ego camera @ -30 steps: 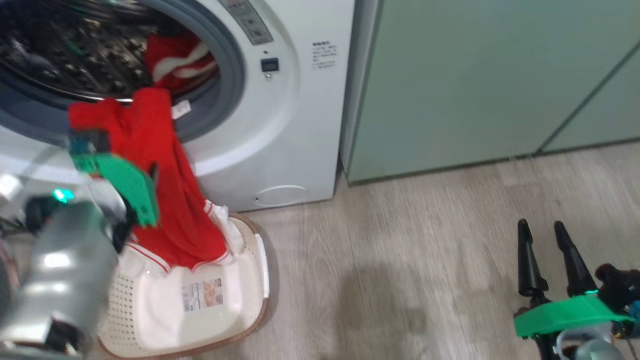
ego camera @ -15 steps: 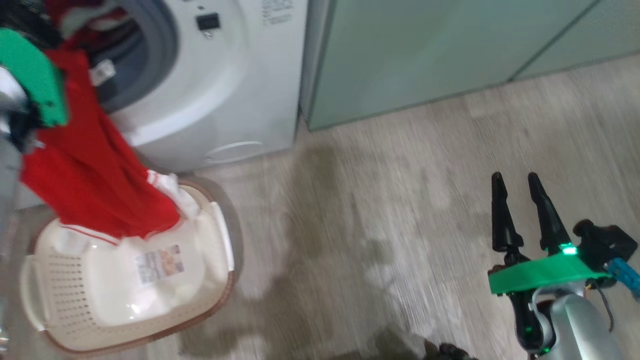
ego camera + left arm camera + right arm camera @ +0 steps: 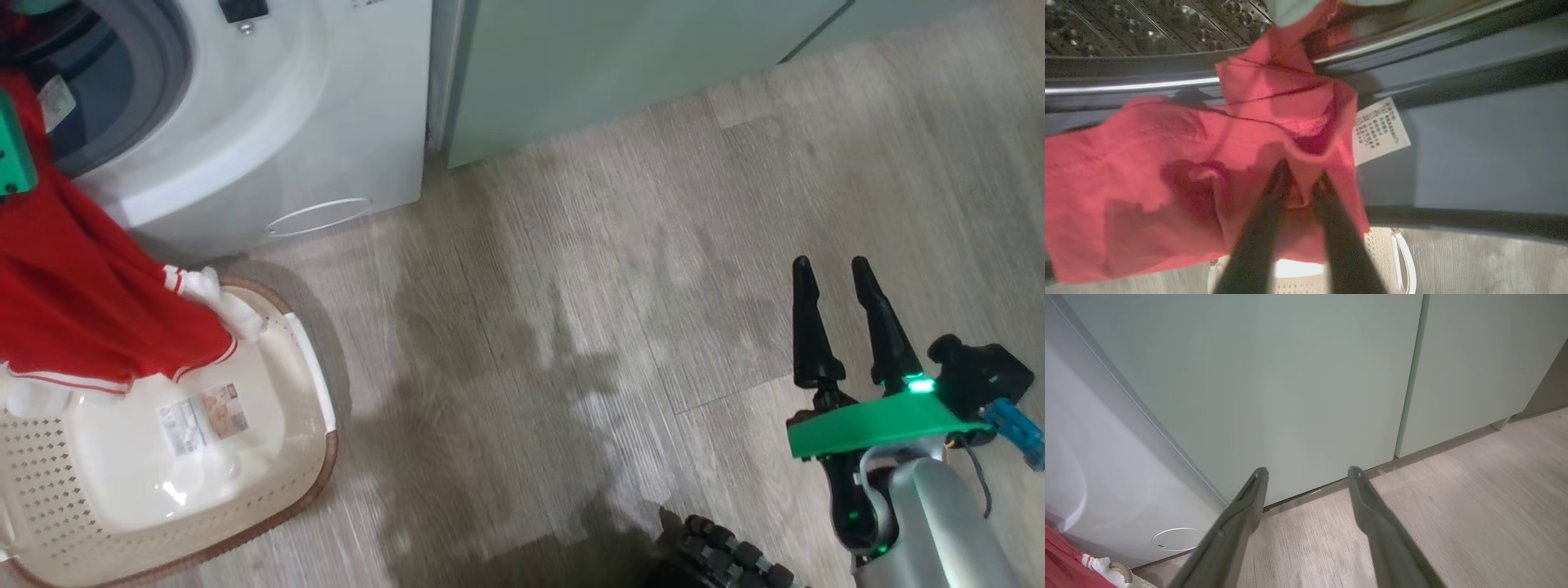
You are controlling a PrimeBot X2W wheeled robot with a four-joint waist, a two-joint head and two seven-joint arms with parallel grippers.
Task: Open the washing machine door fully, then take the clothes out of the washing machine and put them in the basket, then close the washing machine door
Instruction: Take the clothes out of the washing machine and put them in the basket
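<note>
Head camera has swung since the earlier frames, so washing machine [image 3: 286, 122] and basket [image 3: 322, 457] now sit further toward the left edge. That is camera shift, not the things moving. Left arm's green mount, big in view before, is now a sliver at the left edge. Right gripper [image 3: 830, 265] is in the same pose as before, lower right.

Left gripper [image 3: 1302, 175]: jaws closed in on a fold of the clothes [image 3: 1167, 163], with red cloth bunched between the two dark fingers [image 3: 1265, 220], pinching it. Cloth spreads left of and above the jaws, draped across the grey gasket [image 3: 1453, 163] and the steel lip of the drum [image 3: 1126, 24]. White care label [image 3: 1380, 128] is just right of and above the jaws, at the cloth edge. Basket is below the jaws, its perforated wall and white handle showing under the fingers.

Head view: clothes hang from the machine opening down into the basket, white-trimmed hem lying over its rim on the machine side. Basket stands on the wood floor [image 3: 571, 327], just in front of the machine, sticker [image 3: 204, 416] on its bottom.

Right gripper: jaws spread wide, nothing between them. Basket and clothes are well apart from them, far to their left. Pale green cabinet [image 3: 1290, 375] is ahead of these jaws. Machine's white side and small round cover [image 3: 1177, 539] are low to their left.
</note>
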